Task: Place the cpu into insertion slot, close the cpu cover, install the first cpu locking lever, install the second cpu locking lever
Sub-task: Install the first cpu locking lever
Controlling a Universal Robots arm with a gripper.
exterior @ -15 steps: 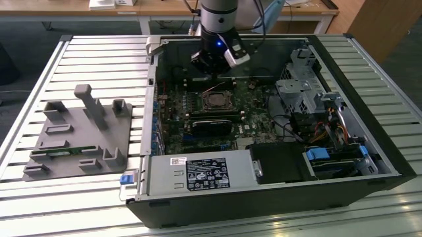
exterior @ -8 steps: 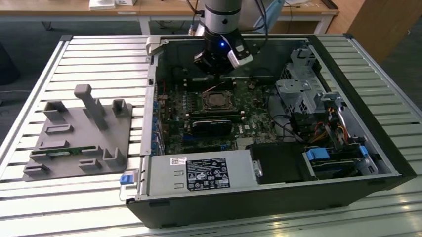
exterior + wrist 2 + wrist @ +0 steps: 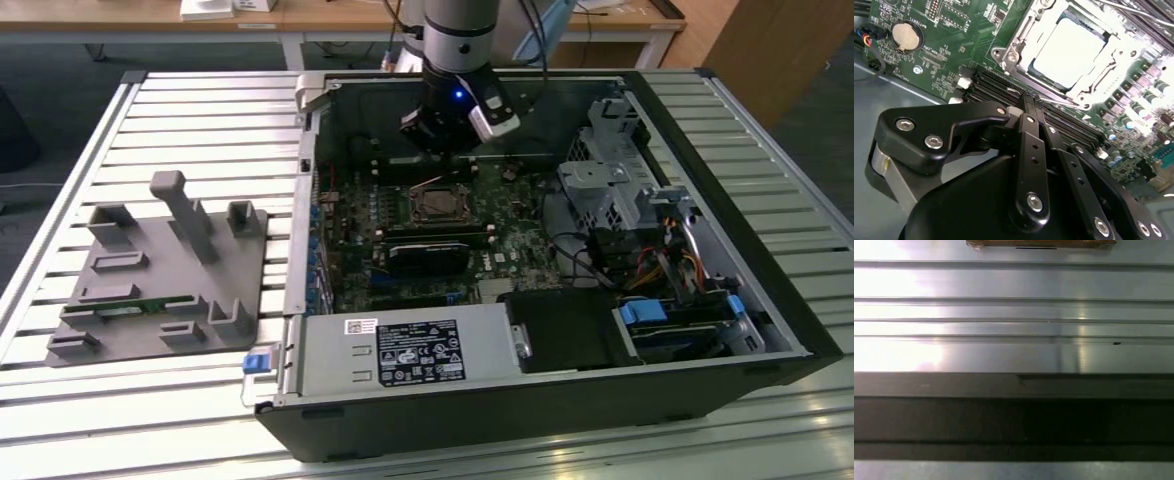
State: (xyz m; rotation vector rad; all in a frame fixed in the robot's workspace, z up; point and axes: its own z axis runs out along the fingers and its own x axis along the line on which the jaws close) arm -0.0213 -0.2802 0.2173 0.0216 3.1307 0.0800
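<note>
Hovering near the cpu (image 3: 1069,52) and its cover (image 3: 1026,37), the gripper (image 3: 1030,100) is seen clenched, empty; a printed label (image 3: 416,352) is noted.

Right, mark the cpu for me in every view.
Exterior view: cpu at the motherboard's middle, just in front of the gripper.
Second wrist view: cpu is the bright silver square beyond the gripper.
First wrist view: faces the slatted metal table.
Shared landmark: the gripper, next to the cpu.
</note>
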